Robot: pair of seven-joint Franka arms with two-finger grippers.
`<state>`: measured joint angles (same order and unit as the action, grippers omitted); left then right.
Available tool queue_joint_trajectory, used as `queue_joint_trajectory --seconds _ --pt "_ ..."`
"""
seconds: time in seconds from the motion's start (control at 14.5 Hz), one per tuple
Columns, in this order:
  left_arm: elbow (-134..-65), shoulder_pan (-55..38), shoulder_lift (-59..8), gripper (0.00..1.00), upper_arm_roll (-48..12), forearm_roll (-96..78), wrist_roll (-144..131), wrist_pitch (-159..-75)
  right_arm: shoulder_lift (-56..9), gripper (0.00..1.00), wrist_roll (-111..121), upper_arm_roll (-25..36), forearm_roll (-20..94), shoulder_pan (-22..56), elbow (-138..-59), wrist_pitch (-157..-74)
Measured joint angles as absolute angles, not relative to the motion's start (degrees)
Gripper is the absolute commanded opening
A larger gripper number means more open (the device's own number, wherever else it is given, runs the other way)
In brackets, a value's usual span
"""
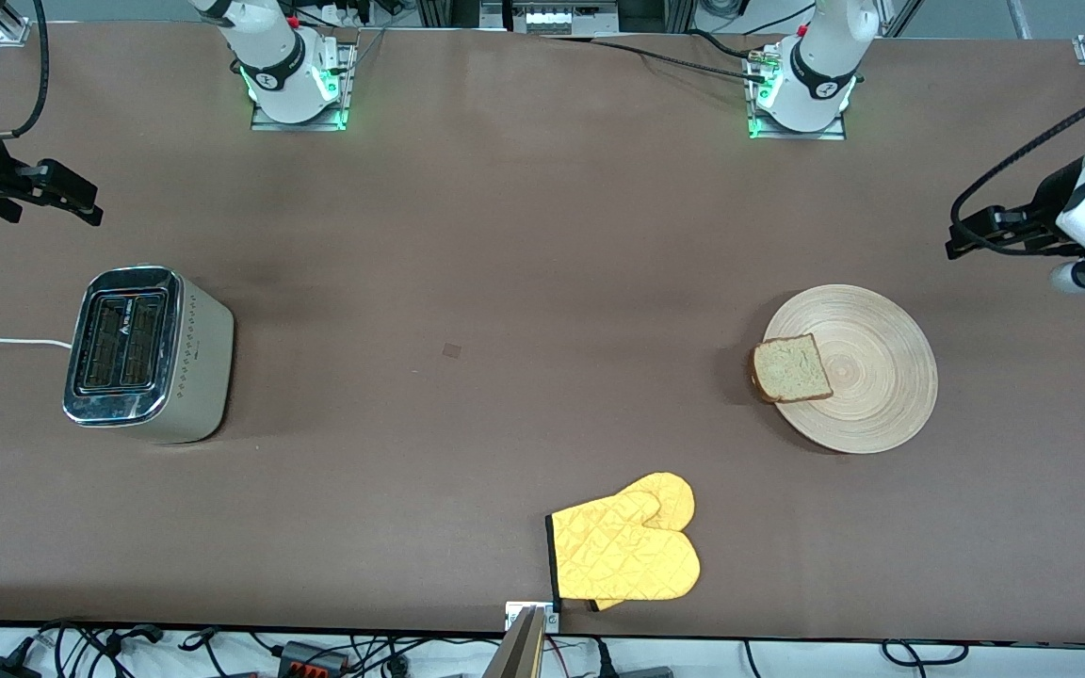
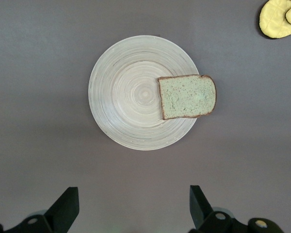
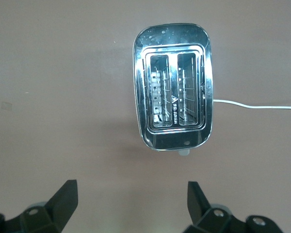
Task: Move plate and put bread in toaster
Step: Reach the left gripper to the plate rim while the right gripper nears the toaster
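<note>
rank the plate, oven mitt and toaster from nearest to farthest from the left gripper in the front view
From the left gripper, held open in the air at its own end of the table:
1. plate, carrying the bread, at the left arm's end.
2. oven mitt, mid-table, nearest the front camera.
3. toaster, at the right arm's end.

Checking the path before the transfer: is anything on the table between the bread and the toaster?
Nothing visible. The bread lies on the plate at the left arm's end, the toaster at the right arm's end. The yellow oven mitt lies nearer the front camera, off that line.
</note>
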<state>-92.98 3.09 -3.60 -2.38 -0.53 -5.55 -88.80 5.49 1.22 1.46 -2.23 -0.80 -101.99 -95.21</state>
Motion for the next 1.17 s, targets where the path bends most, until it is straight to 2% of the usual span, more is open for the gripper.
queue_joint_trajectory --seconds 0.28,0.55,1.17 --pt "-92.8 7.3 -6.7 1.0 -2.3 -2.8 -1.8 -88.7 5.4 1.0 1.2 1.2 -2.2 -0.3 -102.0 -95.2" --pt "-91.5 16.6 -11.4 1.0 -2.0 -13.0 9.1 -88.7 4.4 1.0 1.2 1.0 -2.2 0.5 -102.0 -95.2" --pt "-91.2 34.8 -29.0 1.0 -1.8 -32.4 40.0 -88.1 4.2 1.0 1.2 1.0 -2.2 0.9 -102.0 -95.3"
